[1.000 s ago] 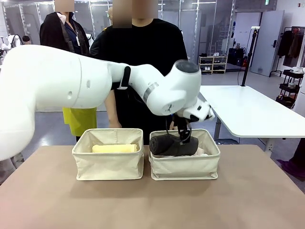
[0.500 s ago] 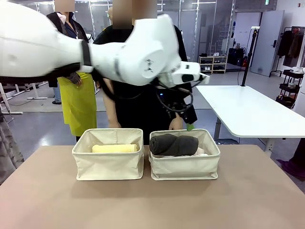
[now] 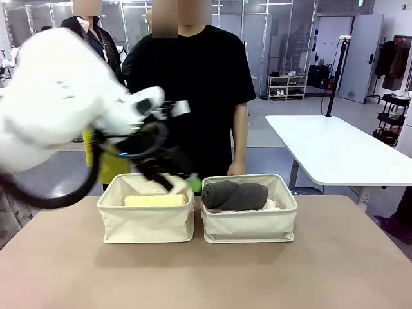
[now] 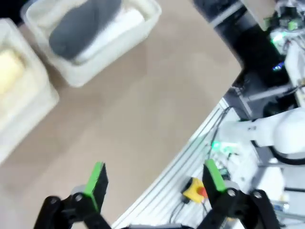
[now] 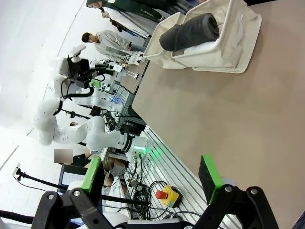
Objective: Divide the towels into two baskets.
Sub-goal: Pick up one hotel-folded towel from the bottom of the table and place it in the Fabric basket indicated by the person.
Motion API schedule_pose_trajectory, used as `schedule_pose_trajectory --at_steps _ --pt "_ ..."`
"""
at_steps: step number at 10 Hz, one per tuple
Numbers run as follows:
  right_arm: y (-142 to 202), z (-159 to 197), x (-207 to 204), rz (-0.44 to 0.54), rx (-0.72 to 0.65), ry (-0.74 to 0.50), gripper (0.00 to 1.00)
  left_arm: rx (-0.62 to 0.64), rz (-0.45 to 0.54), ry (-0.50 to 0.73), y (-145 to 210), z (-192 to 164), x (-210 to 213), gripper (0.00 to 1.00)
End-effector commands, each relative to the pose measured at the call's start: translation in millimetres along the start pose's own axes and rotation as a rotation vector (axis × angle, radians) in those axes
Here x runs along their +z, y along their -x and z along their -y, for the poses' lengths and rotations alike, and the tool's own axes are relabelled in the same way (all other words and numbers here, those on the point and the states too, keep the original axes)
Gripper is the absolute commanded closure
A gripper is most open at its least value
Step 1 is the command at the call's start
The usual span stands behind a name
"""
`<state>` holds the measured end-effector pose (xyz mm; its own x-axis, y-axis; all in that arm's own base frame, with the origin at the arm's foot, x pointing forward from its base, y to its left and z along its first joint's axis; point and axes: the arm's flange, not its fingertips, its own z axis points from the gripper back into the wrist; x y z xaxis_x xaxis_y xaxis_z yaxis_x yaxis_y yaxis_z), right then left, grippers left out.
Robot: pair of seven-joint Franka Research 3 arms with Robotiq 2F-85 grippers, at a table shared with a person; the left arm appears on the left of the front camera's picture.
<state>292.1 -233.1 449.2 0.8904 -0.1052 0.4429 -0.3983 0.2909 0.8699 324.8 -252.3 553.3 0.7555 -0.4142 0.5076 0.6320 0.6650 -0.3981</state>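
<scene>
Two cream baskets stand side by side at the table's middle. The left basket (image 3: 146,222) (image 4: 28,102) holds a pale yellow towel (image 3: 154,200) (image 4: 9,71). In the right basket (image 3: 250,225) (image 4: 150,12) (image 5: 233,52) a dark grey towel (image 3: 235,195) (image 4: 83,24) (image 5: 190,31) lies on top of a white towel (image 3: 273,206) (image 4: 116,26). My left gripper (image 3: 183,183) (image 4: 156,180), blurred, hangs open and empty high above the table on the near side of the baskets. My right gripper (image 5: 151,175) is open and empty, well back from the baskets near the table's edge.
A person in a black shirt stands just behind the baskets, one hand (image 3: 235,168) by the right basket's far rim. A white table (image 3: 335,151) stands at the right. The brown tabletop (image 3: 206,277) in front of the baskets is bare.
My left arm has lifted away from the dark grey towel in the right basket and swung left. The towels have not moved.
</scene>
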Motion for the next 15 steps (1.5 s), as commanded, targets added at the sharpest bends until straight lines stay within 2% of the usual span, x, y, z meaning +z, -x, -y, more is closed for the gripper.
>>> schedule_pose_trajectory --at_steps 1,2,4,6,9,10,12,13,14,15 --pt "-0.4 -4.3 0.3 0.003 0.004 -0.008 0.0 0.1 0.088 0.011 74.7 -29.5 49.2 0.0" --pt "-0.4 -4.3 0.3 0.003 0.004 -0.008 0.0 0.159 0.097 0.044 115.5 -52.0 74.4 0.0" --pt "-0.4 -4.3 0.3 0.003 0.004 -0.008 0.0 0.278 0.169 0.063 171.7 -84.6 104.3 0.0" --pt "-0.4 -4.3 0.3 0.003 0.004 -0.008 0.0 0.431 0.294 0.057 224.7 -109.4 127.3 0.0" --pt "-0.4 -4.3 0.3 0.003 0.004 -0.008 0.0 0.61 0.442 0.051 312.2 -119.4 146.7 0.0" --pt "-0.4 -4.3 0.3 0.003 0.004 -0.008 0.0 0.614 0.477 0.033 333.0 -117.4 150.2 0.0" --pt "-0.4 -4.3 0.3 0.003 0.004 -0.008 0.0 0.619 0.438 0.0 354.8 -118.2 150.6 0.0" --pt "-0.4 -4.3 0.3 0.003 0.004 -0.008 0.0 0.61 0.46 -0.048 360.6 -123.8 150.9 0.0" --pt "-0.4 -4.3 0.3 0.003 0.004 -0.008 0.0 0.585 0.433 -0.075 353.4 -125.7 152.1 0.0" --pt "-0.4 -4.3 0.3 0.003 0.004 -0.008 0.0 0.475 0.389 -0.154 333.9 -133.6 151.3 0.0"
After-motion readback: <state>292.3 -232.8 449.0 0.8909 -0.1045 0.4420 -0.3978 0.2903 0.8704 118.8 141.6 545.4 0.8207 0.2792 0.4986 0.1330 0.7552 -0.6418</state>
